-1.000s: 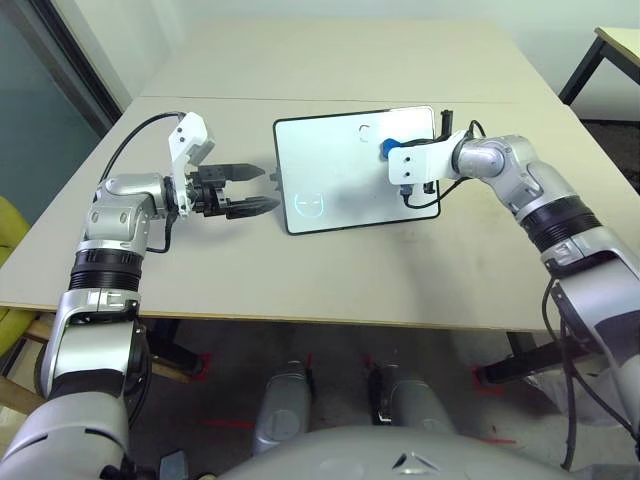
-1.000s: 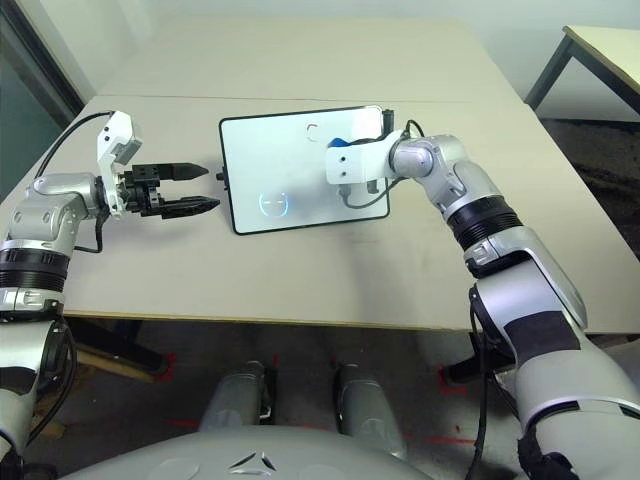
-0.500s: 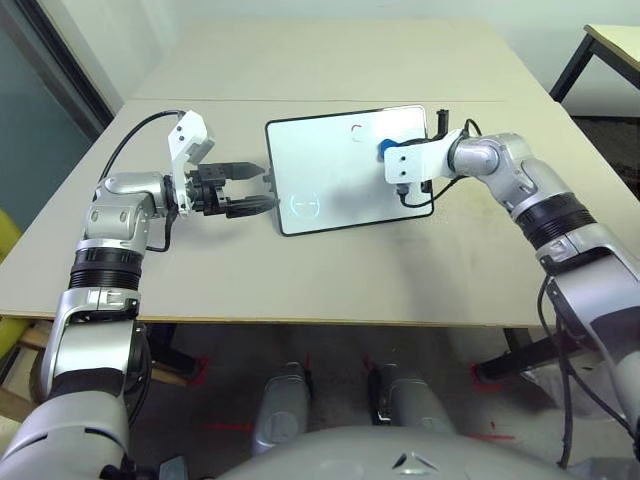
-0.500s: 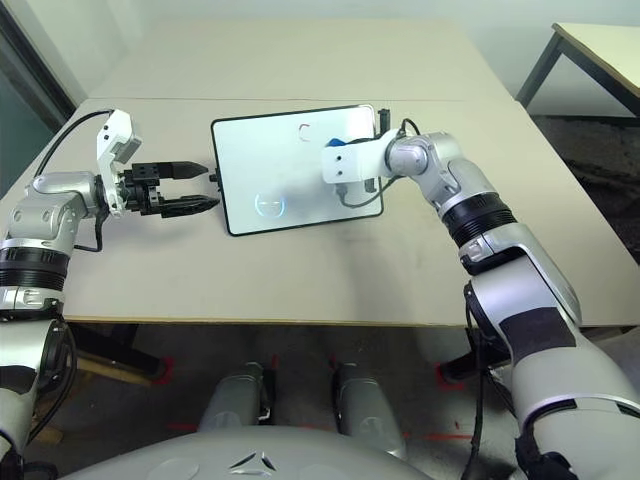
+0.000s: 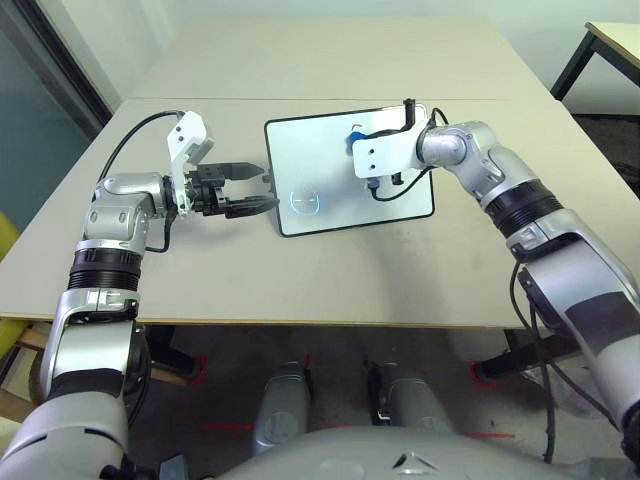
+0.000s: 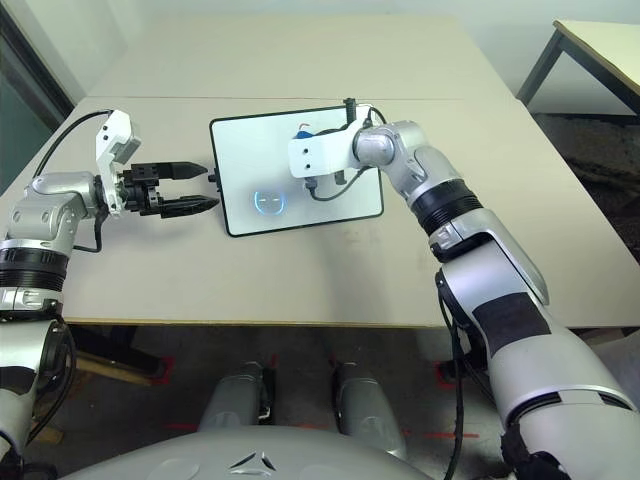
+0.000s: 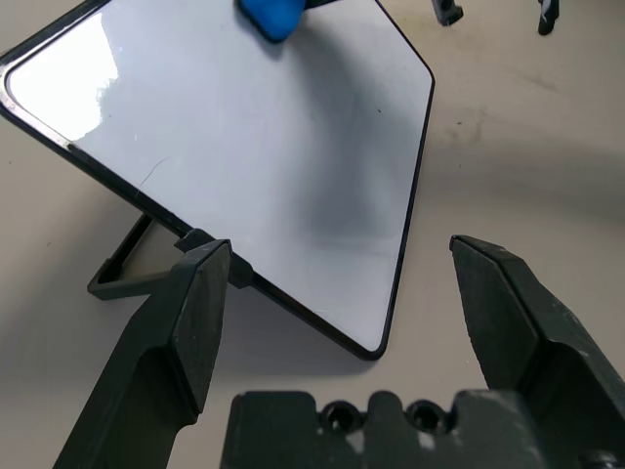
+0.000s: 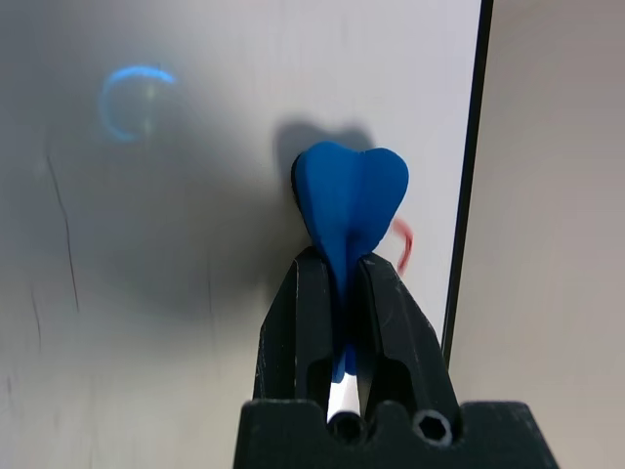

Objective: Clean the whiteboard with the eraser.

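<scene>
A humanoid robot works a whiteboard [image 5: 345, 172] propped up on a stand on a beige table [image 5: 330, 270], its right gripper [image 8: 344, 269] clamped tight on a blue eraser [image 8: 350, 200] and pressing the block against the board's far edge. Over the past second the right arm has swept the eraser leftward along that far edge, from near the board's right-hand corner toward its middle. The right wrist view shows the squeezed eraser sitting on a short red mark [image 8: 402, 244] beside the board's dark frame, so the stroke appears to have reached the ink it was aimed at, though part of the mark is visible beyond the eraser and is not yet wiped away.

The left gripper [image 5: 262, 188] has stayed where it was, its two black fingers spread apart and holding nothing, poised just beside the board's left edge near a small side knob; whether it touches the frame cannot be told. A faint blue circular face mark [image 5: 304, 200] glows in the board's near-left corner, well apart from the eraser. Thin dark scratches elsewhere on the surface suggest that more passes are likely needed before the board counts as clean.
</scene>
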Controlling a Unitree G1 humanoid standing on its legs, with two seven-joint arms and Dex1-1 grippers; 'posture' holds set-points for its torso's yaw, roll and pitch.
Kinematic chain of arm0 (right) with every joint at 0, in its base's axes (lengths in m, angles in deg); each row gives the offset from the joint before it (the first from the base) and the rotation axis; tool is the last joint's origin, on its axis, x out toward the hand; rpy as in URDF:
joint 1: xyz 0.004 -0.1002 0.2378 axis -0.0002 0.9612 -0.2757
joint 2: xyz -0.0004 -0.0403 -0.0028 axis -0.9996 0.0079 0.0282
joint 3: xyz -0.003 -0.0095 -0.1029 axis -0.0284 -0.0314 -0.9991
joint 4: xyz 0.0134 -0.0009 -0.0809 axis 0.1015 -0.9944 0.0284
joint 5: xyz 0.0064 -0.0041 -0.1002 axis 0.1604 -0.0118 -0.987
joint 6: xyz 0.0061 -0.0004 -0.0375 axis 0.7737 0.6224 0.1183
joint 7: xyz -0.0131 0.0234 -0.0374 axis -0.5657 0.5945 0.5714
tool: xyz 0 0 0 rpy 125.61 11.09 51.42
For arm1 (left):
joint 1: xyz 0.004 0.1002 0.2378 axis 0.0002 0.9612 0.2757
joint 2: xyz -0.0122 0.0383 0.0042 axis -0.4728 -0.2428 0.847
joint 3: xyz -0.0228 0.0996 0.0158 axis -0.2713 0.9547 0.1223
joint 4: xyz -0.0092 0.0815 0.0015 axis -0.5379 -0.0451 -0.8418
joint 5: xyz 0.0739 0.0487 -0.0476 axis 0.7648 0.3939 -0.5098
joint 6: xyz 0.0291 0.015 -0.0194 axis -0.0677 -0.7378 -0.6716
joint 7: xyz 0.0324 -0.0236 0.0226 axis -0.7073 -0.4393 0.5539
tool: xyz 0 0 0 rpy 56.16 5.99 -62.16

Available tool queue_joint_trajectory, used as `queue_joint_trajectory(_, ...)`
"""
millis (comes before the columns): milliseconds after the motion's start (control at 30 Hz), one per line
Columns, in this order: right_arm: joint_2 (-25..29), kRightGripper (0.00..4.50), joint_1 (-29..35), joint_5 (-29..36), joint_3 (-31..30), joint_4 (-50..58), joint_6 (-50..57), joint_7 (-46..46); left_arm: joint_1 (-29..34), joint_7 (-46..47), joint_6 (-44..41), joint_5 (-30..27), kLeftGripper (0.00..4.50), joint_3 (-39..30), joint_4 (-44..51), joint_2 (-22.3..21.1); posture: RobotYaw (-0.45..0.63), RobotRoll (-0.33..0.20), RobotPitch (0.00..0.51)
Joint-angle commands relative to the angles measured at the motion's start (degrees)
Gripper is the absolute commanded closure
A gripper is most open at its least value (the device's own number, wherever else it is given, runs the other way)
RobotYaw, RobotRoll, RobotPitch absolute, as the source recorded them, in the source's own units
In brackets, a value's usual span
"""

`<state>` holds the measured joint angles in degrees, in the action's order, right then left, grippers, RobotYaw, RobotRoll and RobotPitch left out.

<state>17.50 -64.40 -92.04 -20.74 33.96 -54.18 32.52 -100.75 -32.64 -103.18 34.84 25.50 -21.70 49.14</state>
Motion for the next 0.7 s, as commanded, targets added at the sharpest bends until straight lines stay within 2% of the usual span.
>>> queue_joint_trajectory(33,-1.1,4.39,-1.6,-0.2,-0.9,-1.1,-0.4,0.4,0.8,0.2,-0.5,-0.5,0.00,0.0,1.0,-0.4,0.19,0.000,0.057)
queue_joint_trajectory(167,-0.8,4.39,-2.0,-0.2,-0.9,-2.6,-0.8,0.9,0.9,0.3,-0.5,-0.5,0.00,0.0,1.2,-0.4,0.19,0.000,0.060)
queue_joint_trajectory(700,6.7,4.39,-1.1,-0.5,-0.1,-7.2,-2.0,2.3,-0.5,-0.1,0.0,-0.1,0.00,0.6,-0.2,0.0,0.17,0.000,0.062)
